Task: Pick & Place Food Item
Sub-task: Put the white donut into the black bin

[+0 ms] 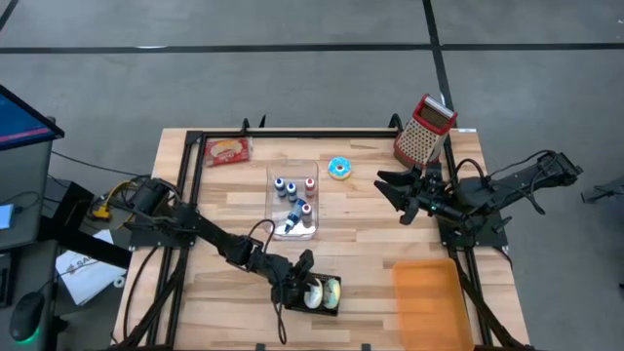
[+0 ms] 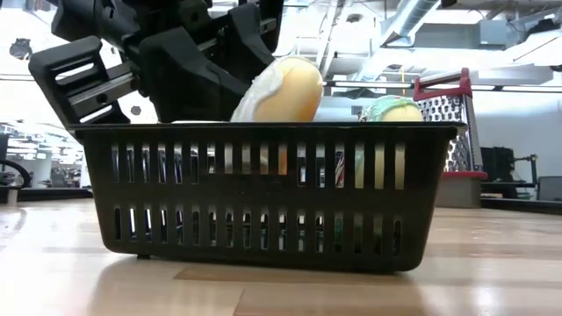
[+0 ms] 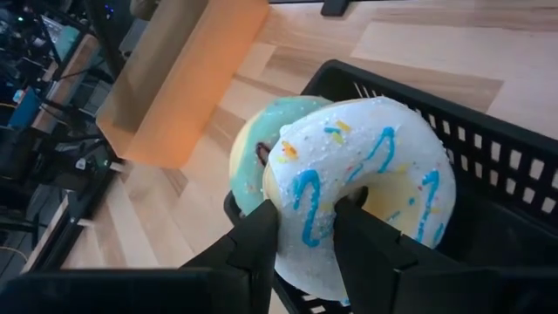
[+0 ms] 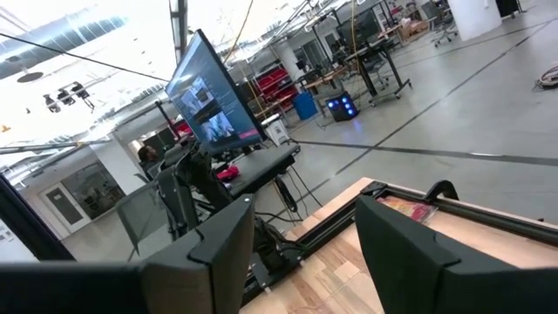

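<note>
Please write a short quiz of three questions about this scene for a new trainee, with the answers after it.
1. True or false: the left gripper grips the white donut with blue icing over the black basket.
2. What already lies in the basket?
A. a teal-iced donut
B. a banana
C. a spoon
3. Fill in: the right gripper waits with open fingers near the red ____.

Key: 1 true; 2 A; 3 grater.
</note>
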You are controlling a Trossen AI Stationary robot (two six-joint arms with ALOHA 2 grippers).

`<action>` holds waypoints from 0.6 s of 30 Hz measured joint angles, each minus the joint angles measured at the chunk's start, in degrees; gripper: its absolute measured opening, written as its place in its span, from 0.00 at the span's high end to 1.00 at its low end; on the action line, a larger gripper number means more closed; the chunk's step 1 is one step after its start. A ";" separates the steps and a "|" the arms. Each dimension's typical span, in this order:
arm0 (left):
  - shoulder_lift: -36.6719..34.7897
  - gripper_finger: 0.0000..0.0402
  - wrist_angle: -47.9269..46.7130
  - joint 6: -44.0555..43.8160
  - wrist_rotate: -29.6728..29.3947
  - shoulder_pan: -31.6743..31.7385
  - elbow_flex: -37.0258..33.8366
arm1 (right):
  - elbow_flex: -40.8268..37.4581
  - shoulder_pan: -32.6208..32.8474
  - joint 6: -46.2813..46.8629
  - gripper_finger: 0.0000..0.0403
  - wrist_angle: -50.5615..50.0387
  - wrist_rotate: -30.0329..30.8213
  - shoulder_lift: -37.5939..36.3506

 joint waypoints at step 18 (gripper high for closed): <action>0.00 0.74 0.03 -0.64 2.04 0.50 0.00 | 0.00 0.87 0.03 0.52 0.00 -0.23 0.00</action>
